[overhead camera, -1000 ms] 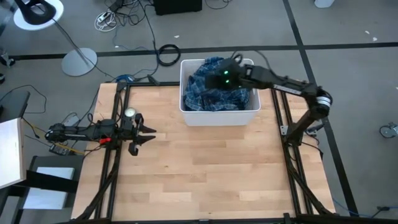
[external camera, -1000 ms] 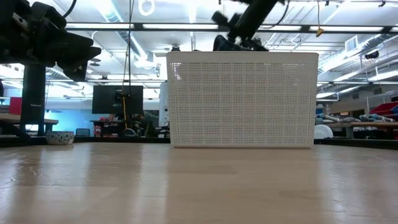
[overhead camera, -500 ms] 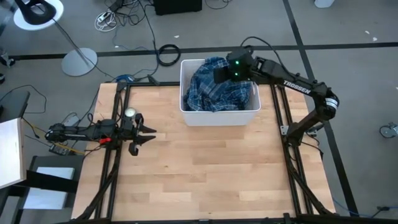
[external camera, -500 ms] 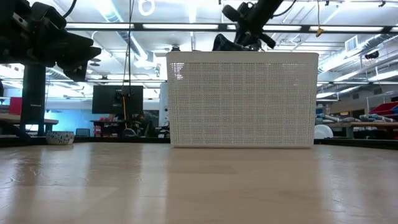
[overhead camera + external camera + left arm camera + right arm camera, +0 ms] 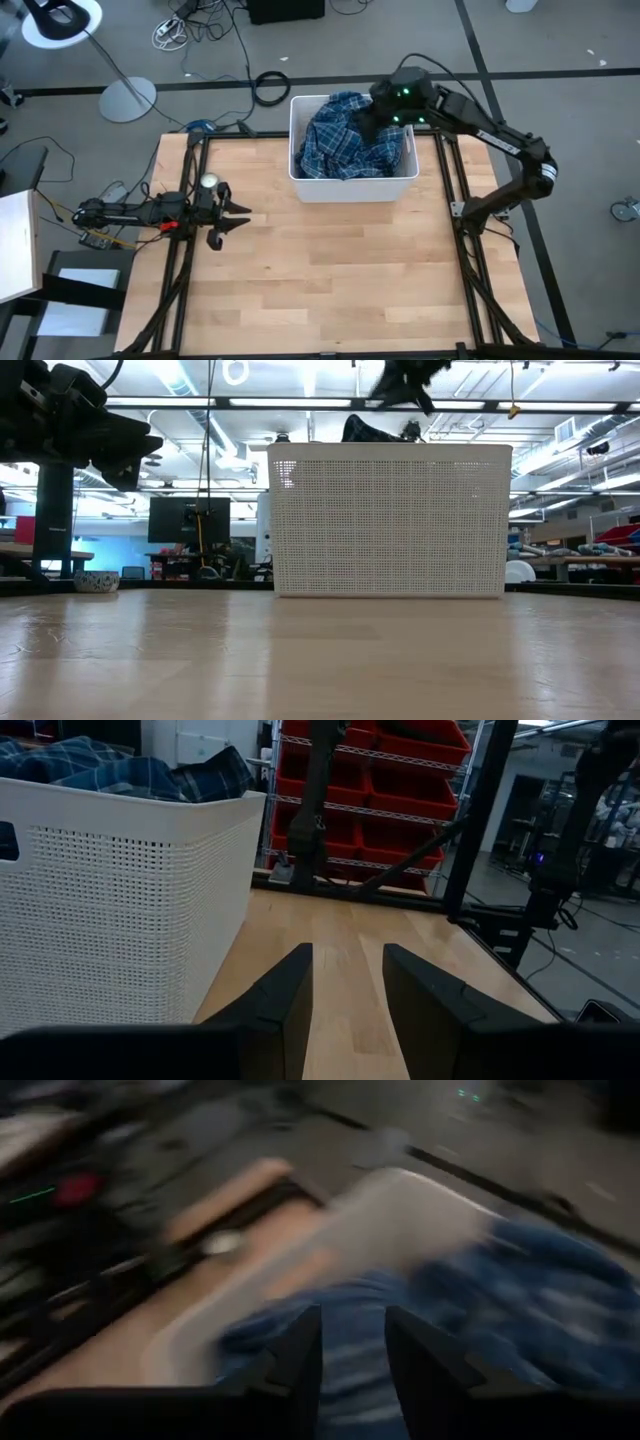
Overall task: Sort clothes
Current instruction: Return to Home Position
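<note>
The right jaws stand spread apart with nothing between them, at the end of the right arm, which reaches in from the right edge of the high view. They hang over the upper right corner of the white bin, above its rim and not down among the cloth; in the low view they sit at the top of the frame, clear of the bin's top edge.

Just below them, and lower left of them in the high view, lies the blue-white plaid shirt. It is heaped in the bin, fills most of it, and bulges a little above the walls. The heap shows no clear long axis. The bin itself runs left to right across the frame, at the upper edge of the bench. Any garments under the plaid are hidden.

The left jaws are also parted and empty. The left arm lies along the left edge of the bench, pointing toward the frame's right, well apart from the bin.

The right arm is by far the nearer to the clothes. With the shirt released in the bin, the pull-back probably needs only to lift up and toward the right of the frame, away from the heap, so no fold is snagged.
</note>
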Tool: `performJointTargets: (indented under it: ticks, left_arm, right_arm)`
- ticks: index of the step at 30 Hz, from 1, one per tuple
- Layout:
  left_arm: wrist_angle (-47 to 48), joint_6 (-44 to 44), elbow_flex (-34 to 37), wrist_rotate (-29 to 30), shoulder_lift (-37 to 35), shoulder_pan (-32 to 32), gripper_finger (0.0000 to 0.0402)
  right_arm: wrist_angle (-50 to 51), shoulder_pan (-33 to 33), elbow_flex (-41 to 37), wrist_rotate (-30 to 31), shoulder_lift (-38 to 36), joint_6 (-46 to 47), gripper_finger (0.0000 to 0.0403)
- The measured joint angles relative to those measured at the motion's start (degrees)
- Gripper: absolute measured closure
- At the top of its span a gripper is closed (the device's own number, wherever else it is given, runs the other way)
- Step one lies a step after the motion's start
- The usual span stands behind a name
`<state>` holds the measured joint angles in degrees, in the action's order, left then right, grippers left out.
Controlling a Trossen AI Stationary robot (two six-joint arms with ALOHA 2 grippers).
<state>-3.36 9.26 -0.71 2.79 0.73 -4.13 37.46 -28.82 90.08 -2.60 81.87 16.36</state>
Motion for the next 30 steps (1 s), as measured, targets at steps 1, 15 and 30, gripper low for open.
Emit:
performJointTargets:
  ticks: [1,15,30]
  left_arm:
    - [0.0,0.0,0.0,0.0,0.0,0.0,0.0273]
    - [-0.1,0.0,0.0,0.0,0.0,0.0,0.0273]
    - [-0.1,0.0,0.0,0.0,0.0,0.0,0.0273]
  right_arm:
    - [-0.7,0.8,0.0,-2.5,-0.8,-2.3,0.0291]
    - [3.3,14.3,-4.7,-9.6,-11.5,-16.4,0.0294]
    - [-29.5,27.0,-52.9,0.7,-39.7,-0.3,0.0293]
